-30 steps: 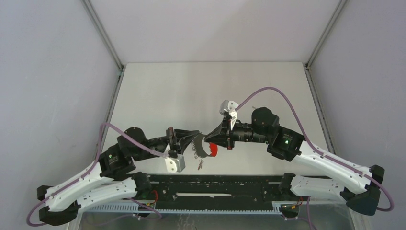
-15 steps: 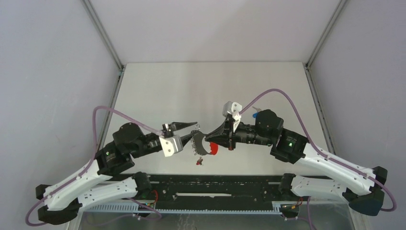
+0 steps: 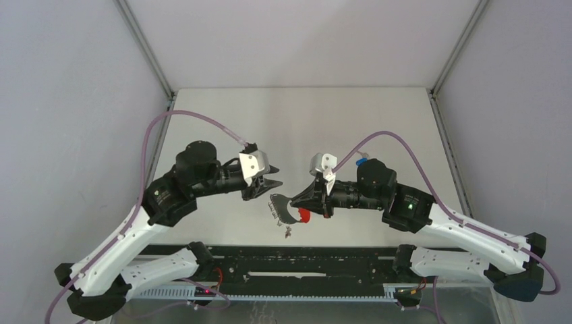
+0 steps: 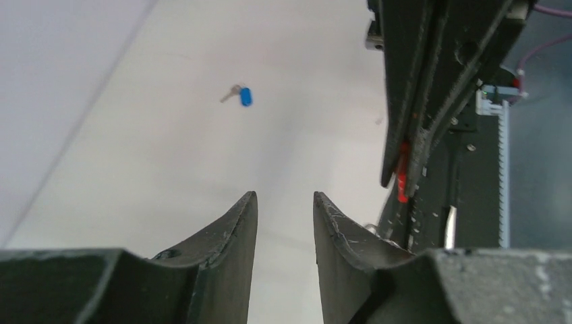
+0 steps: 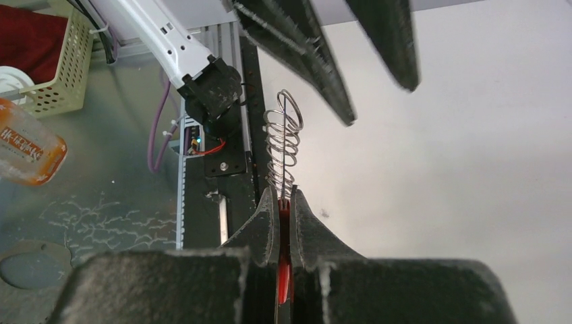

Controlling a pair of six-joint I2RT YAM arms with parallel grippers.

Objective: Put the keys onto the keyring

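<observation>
My right gripper [image 3: 289,204] is shut on the keyring's red band [image 3: 303,214] [image 5: 283,270]. The band shows edge-on between its fingers in the right wrist view. The silver rings [image 5: 283,143] [image 3: 276,212] stick out past its tips. A small key with a reddish tag [image 3: 288,231] sits just under the rings; I cannot tell if it hangs or lies on the table. My left gripper [image 3: 271,181] [image 4: 284,197] is open and empty, up and left of the rings. The blue-tagged key [image 4: 244,96] [image 3: 359,160] lies on the table beyond the right arm.
The black rail [image 3: 303,260] runs along the table's near edge below both grippers. Grey walls with metal posts [image 3: 145,54] close in the white table [image 3: 303,121]. Off the table, the right wrist view shows a yellow basket [image 5: 61,64] and an orange bottle [image 5: 27,152].
My left gripper has opened, let go at the keyring's rings, and turned nearly in place. The right gripper still holds the keyring and has shifted slightly lower.
</observation>
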